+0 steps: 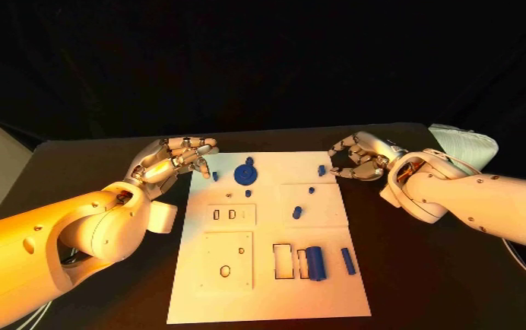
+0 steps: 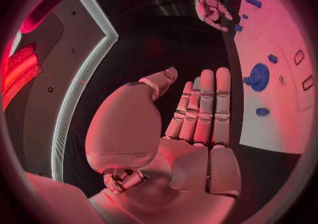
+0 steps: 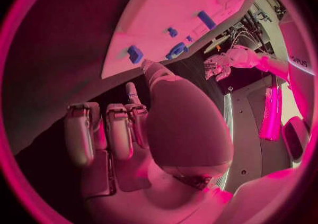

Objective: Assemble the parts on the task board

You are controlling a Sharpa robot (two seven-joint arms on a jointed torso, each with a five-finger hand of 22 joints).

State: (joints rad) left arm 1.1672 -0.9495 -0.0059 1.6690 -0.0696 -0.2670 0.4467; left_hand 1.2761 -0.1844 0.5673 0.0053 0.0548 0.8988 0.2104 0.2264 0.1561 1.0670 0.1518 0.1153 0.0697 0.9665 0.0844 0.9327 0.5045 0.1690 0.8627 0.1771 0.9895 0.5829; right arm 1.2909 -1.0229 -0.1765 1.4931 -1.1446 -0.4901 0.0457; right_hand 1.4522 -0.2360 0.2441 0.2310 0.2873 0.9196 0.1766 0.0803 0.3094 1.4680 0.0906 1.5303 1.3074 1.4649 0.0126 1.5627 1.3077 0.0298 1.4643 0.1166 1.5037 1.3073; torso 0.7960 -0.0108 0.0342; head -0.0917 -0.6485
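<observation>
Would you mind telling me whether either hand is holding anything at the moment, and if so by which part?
Nothing is held: the left hand and right hand hover at the task board edges, the left part open, the right shut.

No legible text, label or number anywhere, except partial lettering on the robot's body in the right wrist view.

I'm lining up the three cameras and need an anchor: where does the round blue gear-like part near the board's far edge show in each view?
Head view: blue gear part at the task board's far end, between the hands.
Left wrist view: on the board, beyond the left hand's fingertips.
Right wrist view: at the board's edge.
Shared landmark: the white board.
</observation>
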